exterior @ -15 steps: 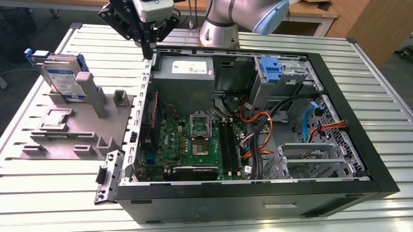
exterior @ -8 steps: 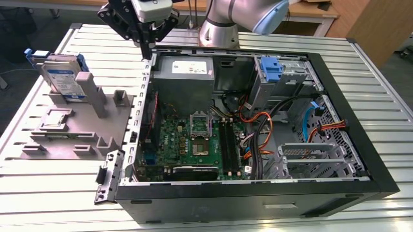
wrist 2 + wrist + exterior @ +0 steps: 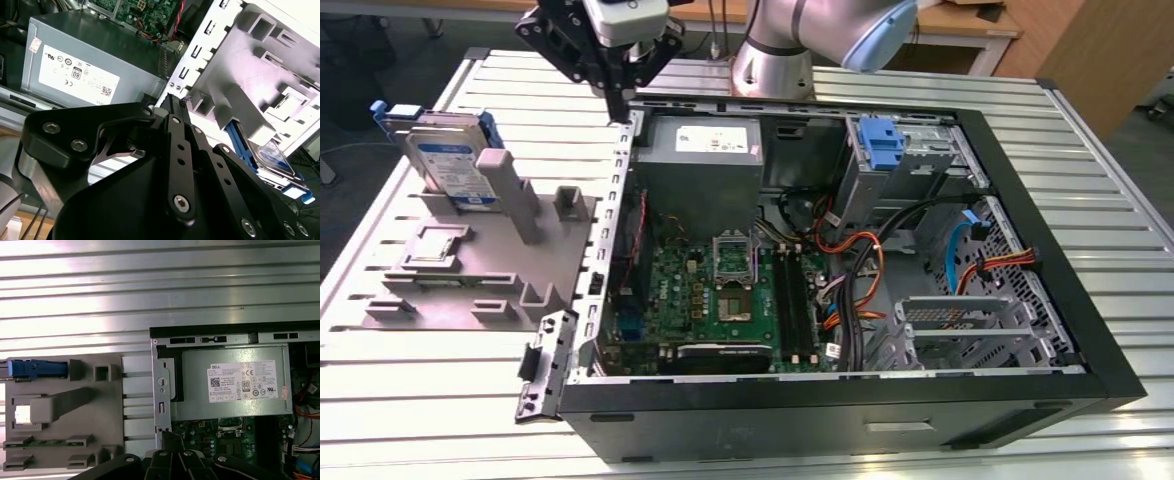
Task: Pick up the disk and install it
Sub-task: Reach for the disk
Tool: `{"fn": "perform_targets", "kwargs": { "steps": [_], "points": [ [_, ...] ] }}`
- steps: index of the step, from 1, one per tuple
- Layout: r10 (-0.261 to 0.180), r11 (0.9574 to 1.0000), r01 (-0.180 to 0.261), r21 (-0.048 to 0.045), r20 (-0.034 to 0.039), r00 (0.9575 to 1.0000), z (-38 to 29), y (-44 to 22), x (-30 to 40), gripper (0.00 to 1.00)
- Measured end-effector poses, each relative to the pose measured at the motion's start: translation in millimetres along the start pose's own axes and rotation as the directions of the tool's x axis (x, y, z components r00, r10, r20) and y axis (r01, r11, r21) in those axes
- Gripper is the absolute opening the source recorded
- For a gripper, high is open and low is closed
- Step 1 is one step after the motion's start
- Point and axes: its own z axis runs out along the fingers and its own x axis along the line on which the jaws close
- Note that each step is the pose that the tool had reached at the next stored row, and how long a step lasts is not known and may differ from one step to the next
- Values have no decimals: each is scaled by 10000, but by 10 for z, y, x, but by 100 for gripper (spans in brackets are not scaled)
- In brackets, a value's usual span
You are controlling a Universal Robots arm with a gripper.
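Partly cropped by the upper border of the exterior view, the gripper [image 3: 619, 108] hangs in the upper left of that frame. Its black linkage and the silver arm [image 3: 781, 45] behind it run out of the picture. The fingertips point down at the rear corner of the open computer case [image 3: 854, 405], just above the metal edge beside the power supply [image 3: 700, 150]. Whether they touch that edge is hard to make out.

In the second wrist view the gripper [image 3: 176, 99] has its dark links in front of much of the scene. The two fingers appear pressed together at the tips, clenched with nothing between them. The first wrist view puts the gripper [image 3: 170, 437] over the case's rear edge, next to the power supply [image 3: 235, 382].

The disk [image 3: 444, 150] stands on edge in a slot of the grey fixture [image 3: 480, 270], at the far left of the exterior view and well apart from the gripper. Its blue-and-white label faces the camera and its blue carrier frames it. In the second wrist view the disk [image 3: 272, 152] is half hidden behind the fixture's posts and a gripper link. In the first wrist view the disk [image 3: 37, 369] is seen edge-on as a blue strip, cut by the frame border.

Inside the case, a bare blue bracket [image 3: 881, 145] sits in the upper bay. Tangled cables [image 3: 854, 260] cover part of the motherboard [image 3: 714, 295].
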Motion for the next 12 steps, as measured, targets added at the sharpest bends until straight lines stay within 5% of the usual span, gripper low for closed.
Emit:
{"fn": "perform_targets", "kwargs": {
  "steps": [12],
  "points": [
    [-1,10000,1,0,-2,10000,2,-7,95,10]
  ]
}}
